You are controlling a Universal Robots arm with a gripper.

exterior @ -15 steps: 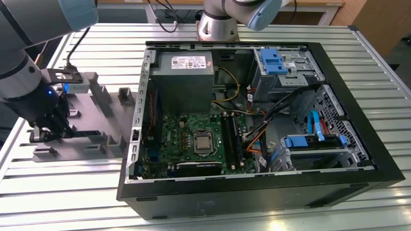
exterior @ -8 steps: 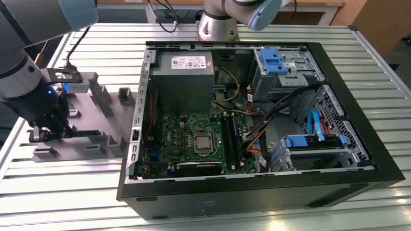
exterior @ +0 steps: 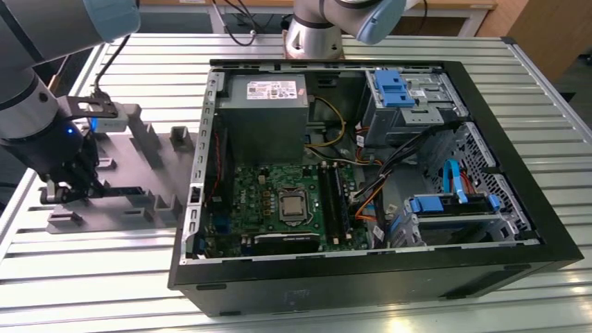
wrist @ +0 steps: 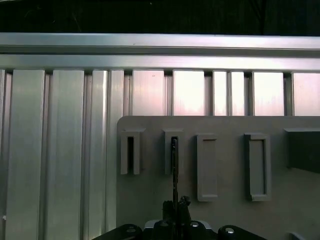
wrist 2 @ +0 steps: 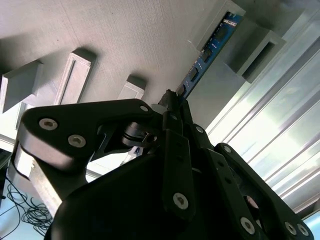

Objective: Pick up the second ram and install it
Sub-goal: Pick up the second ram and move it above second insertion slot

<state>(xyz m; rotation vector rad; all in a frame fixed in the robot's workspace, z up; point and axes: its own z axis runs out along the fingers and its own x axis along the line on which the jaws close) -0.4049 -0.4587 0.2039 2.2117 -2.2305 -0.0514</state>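
On the bench [exterior: 93,277], an open computer case [exterior: 389,274] stands beside a grey tray [exterior: 152,163]. Over the tray, the end effector [exterior: 61,190] is clamped on the memory stick [wrist 2: 205,55]. The stick's long axis runs straight out from the fingertips, its far end in a slotted block.

Your arm [exterior: 23,104] is made of silver-grey round tubes with pale blue caps [exterior: 111,17] at the joints. A black cable [exterior: 100,69] runs to a white-grey box [exterior: 107,123] at its wrist, beside a small blue light [exterior: 71,132]. In the second wrist view you see that your gripper [wrist 2: 172,97] is matte black: flat link plates [wrist 2: 85,127] pinned with round silver screws [wrist 2: 180,201].
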